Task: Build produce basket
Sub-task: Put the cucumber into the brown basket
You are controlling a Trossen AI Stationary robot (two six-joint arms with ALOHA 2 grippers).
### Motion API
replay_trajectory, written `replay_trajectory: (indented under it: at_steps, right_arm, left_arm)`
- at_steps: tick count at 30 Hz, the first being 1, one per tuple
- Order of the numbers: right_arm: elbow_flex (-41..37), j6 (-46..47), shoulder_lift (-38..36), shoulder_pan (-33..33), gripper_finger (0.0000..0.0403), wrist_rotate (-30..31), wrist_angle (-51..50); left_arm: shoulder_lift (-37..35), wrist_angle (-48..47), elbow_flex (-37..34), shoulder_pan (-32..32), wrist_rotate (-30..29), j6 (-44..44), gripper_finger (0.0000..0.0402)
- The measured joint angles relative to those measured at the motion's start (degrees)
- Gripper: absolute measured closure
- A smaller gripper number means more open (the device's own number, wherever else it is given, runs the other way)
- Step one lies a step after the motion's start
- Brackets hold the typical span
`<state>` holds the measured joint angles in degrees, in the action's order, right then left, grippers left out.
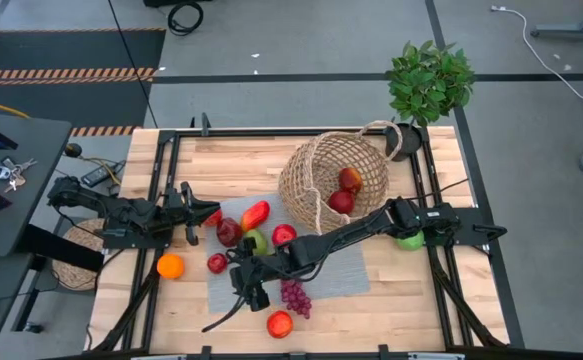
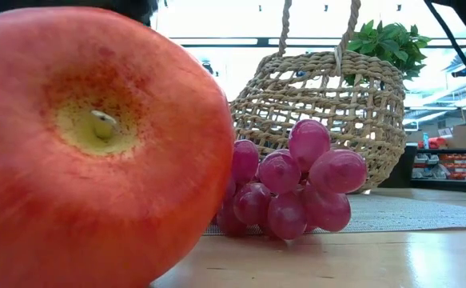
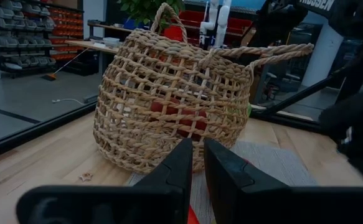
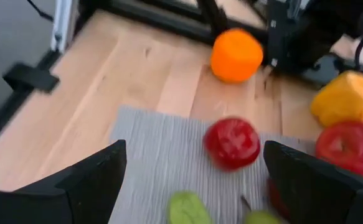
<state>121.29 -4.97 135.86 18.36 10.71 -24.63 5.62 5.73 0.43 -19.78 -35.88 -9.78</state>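
The wicker basket (image 1: 321, 180) stands on the far middle of the table at the grey mat's (image 1: 341, 270) far edge, with two red apples (image 1: 345, 192) inside. Loose produce lies around the mat: an orange (image 1: 170, 266), a small red fruit (image 4: 232, 143), a dark red apple (image 1: 229, 232), a pepper (image 1: 255, 215), a green pear (image 1: 257, 241), purple grapes (image 2: 288, 184) and a red apple (image 2: 97, 144) at the near edge. My right gripper (image 4: 193, 180) hovers open over the mat's left part, slanting down toward the small red fruit. My left gripper (image 3: 197, 168) is shut at the table's left, pointing level at the basket.
A potted plant (image 1: 429, 80) stands at the far right corner. A green fruit (image 1: 409, 241) lies beside my right arm. A flat woven mat (image 1: 76, 262) sits off the table's left edge. Bare wood shows at the near left and near right.
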Motion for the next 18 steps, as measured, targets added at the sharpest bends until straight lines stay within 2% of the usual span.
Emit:
replay_trajectory:
  at_steps: [18]
  right_arm:
    - [-2.92,0.26,0.14,-0.38,0.0025,-0.9,-3.09]
  left_arm:
    - [0.01,-0.02,0.0,-0.01,0.0,0.0,0.0353]
